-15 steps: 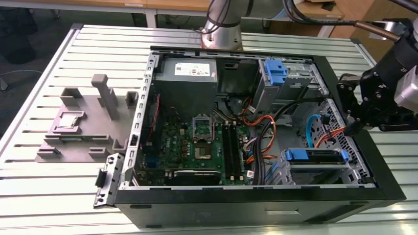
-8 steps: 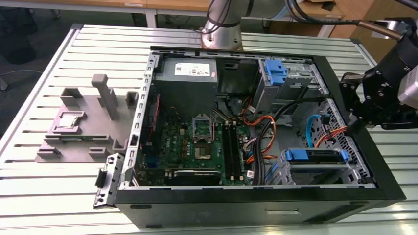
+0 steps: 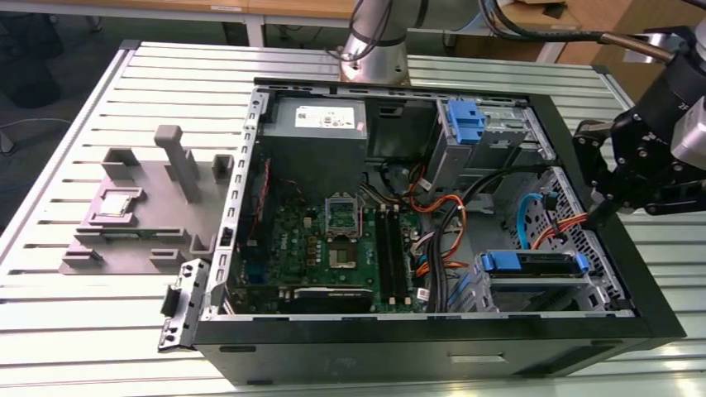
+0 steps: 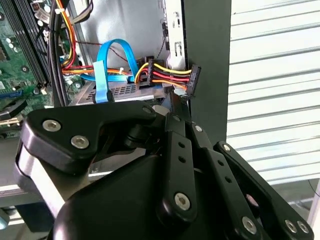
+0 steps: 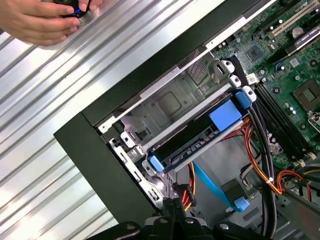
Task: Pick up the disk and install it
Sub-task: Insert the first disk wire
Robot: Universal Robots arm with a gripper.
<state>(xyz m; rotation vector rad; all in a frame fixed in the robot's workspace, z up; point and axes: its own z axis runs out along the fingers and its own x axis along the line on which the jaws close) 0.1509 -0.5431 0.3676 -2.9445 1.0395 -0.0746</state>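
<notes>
Pincer [image 4: 174, 111]: black; in the exterior view it [image 3: 603, 213] hangs over the computer case wall on the exterior view's right. It is closed.
Power plug [image 4: 193, 80]: black, with yellow, red, orange and black wires. In the second wrist view it is just past the pincer tip, close to the inner side of the case wall.
Blue flat cable [image 4: 107, 70]: it bends over a grey perforated metal plate, near the power plug.
Disk [image 5: 200, 137]: it stands on edge inside the drive cage, with its blue carrier around it and a blue end piece at each end. In the exterior view the disk [image 3: 530, 263] is in the near corner of the case on the exterior view's right, below the pincer and apart from it.
Drive cage [image 5: 170, 105]: grey metal, fixed in that corner of the case.
Computer case [image 3: 441, 341]: black, lying on its side with the interior open upward, on the bench.
Motherboard [image 3: 331, 236]: green, in the middle of the case.
Blue ribbed tab [image 3: 469, 124]: on a second grey cage at the far side of the case.
Grey box [image 3: 320, 124]: it has a white sticker and sits in the far corner of the case.
Grey fixture [image 3: 144, 215]: on the bench, at the exterior view's left of the case.
Bench [image 3: 88, 331]: silver metal with long slots.
Hand [image 5: 40, 20]: a person's hand rests on the bench outside the case and touches a small dark object [image 5: 75, 10].
</notes>
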